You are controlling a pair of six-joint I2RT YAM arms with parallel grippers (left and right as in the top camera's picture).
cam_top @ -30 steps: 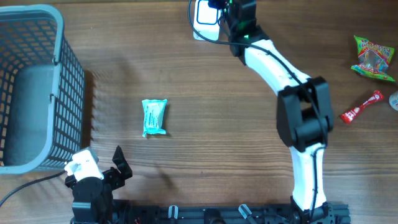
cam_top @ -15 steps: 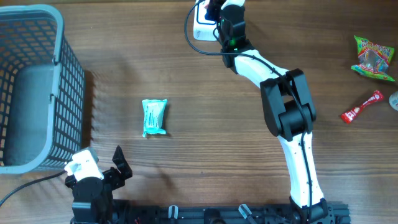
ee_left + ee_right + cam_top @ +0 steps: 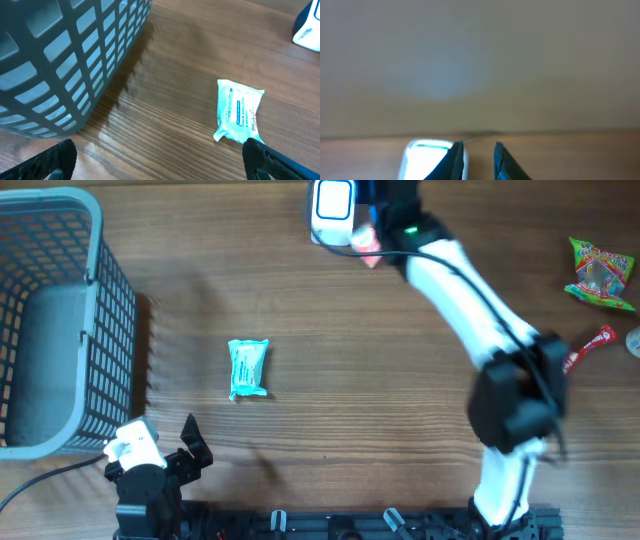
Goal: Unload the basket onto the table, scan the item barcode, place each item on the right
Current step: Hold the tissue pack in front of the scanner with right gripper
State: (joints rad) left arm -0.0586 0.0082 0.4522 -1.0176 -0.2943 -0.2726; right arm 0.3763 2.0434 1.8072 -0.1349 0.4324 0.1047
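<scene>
1. Roughly mid-table, the teal plastic packet with crimped ends (image 3: 248, 368) lies flat on the brown wooden table (image 3: 330, 420), its long side running toward and away from the arms' bases. Nothing touches it.
2. To its left stands the grey plastic lattice basket (image 3: 95, 240), near the packet but apart from it.
3. Nearer the bases, the left gripper (image 3: 157, 147) hovers low at the table's near-left edge, beside the basket's near corner. Its black jaws stand wide apart with nothing between them. In its wrist view the packet lies ahead and to the right, well clear of the fingertips.
4. At the far edge of the table sits the white scanner with a blue border (image 3: 332, 202), well apart from the packet.
5. Just right of the scanner, the right gripper (image 3: 476, 159) is at the end of the white and black right arm (image 3: 460, 290), which stretches across the table and is blurred.
6. In the right wrist view its dark fingers (image 3: 454, 160) stand close together with a thin gap, and the scanner's top shows just to their left. Whether they pinch anything I cannot tell.
7. A pinkish smear (image 3: 367, 242) shows beside the arm's tip in the overhead view; it is too blurred to identify.
8. Far right lie a green snack bag (image 3: 600, 272) and a red stick-shaped wrapper (image 3: 598, 338), the latter partly behind the arm.
</scene>
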